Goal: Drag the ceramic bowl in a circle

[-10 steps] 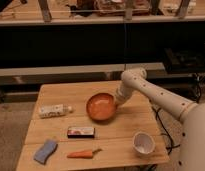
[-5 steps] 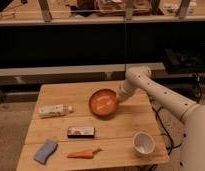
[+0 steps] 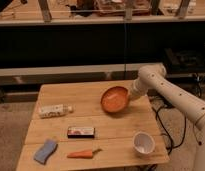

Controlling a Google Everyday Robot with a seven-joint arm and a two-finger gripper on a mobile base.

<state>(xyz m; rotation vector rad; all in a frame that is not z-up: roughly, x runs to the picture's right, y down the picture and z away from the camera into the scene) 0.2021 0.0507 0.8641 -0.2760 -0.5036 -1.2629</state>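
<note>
The ceramic bowl (image 3: 114, 99) is wide, shallow and orange-red. It is on the wooden table (image 3: 71, 95) right of the middle, toward the back, and looks tipped, with its inside facing the camera. My gripper (image 3: 129, 96) is at the bowl's right rim, at the end of the white arm (image 3: 168, 92) that reaches in from the right. It is shut on the rim. The fingertips are hidden behind the bowl's edge.
A white bottle (image 3: 54, 110) lies at the left. A dark packet (image 3: 80, 131) sits in the middle front. A blue sponge (image 3: 45, 151) and a carrot (image 3: 83, 153) lie at the front edge. A white cup (image 3: 143, 143) stands front right. A dark shelf unit stands behind the table.
The bowl has moved to the right and a little toward the back with the gripper on its rim, and now looks more tipped. The arm has drawn back to the right.
</note>
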